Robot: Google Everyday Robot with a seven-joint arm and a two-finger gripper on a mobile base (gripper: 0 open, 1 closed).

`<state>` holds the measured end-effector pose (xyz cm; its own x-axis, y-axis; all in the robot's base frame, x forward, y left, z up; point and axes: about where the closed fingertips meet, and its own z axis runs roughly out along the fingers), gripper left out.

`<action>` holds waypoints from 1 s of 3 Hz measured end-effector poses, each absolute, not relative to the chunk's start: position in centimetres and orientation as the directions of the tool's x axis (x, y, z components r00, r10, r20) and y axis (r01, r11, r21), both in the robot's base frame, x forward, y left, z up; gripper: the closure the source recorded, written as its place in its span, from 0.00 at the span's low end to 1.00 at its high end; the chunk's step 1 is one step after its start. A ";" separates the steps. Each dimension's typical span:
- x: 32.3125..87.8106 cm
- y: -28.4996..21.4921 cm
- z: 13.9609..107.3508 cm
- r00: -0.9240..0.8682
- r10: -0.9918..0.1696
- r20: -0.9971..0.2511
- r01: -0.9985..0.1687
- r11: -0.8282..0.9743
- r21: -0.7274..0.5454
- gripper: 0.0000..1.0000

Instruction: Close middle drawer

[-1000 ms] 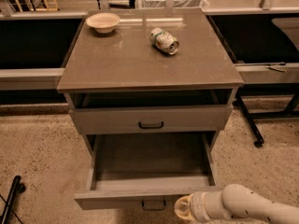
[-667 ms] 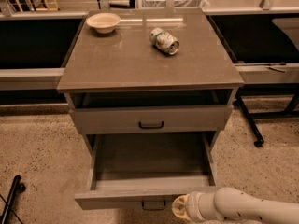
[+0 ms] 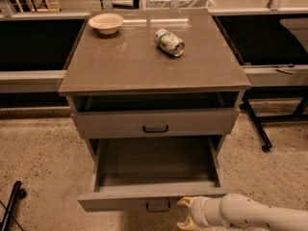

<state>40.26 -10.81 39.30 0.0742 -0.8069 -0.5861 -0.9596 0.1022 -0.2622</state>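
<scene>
Speckled floor [image 3: 38,167], grey cabinet [image 3: 144,76].
- Gripper [image 3: 184,213]: bottom edge of view, jaws parted, nothing between them; arm cut off at right.
- Middle drawer [image 3: 120,200]: pulled far out, its front just above and left of the jaws; pull handle [image 3: 158,206] just left of them.
- Top drawer [image 3: 192,121]: ajar, well above the jaws.
- Bowl [image 3: 106,22], can [image 3: 169,42]: on the cabinet top, far above.
</scene>
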 end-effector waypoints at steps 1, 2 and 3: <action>40.3 -10.8 39.3 0.074 -0.807 -0.586 -0.960 0.102 -0.262 0.00; 40.2 -10.7 39.3 0.075 -0.809 -0.583 -0.961 0.097 -0.258 0.00; 39.9 -10.1 39.2 0.080 -0.819 -0.568 -0.970 0.068 -0.235 0.00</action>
<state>39.94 -10.09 39.17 0.0801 -0.8191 -0.5680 -0.9697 0.0680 -0.2348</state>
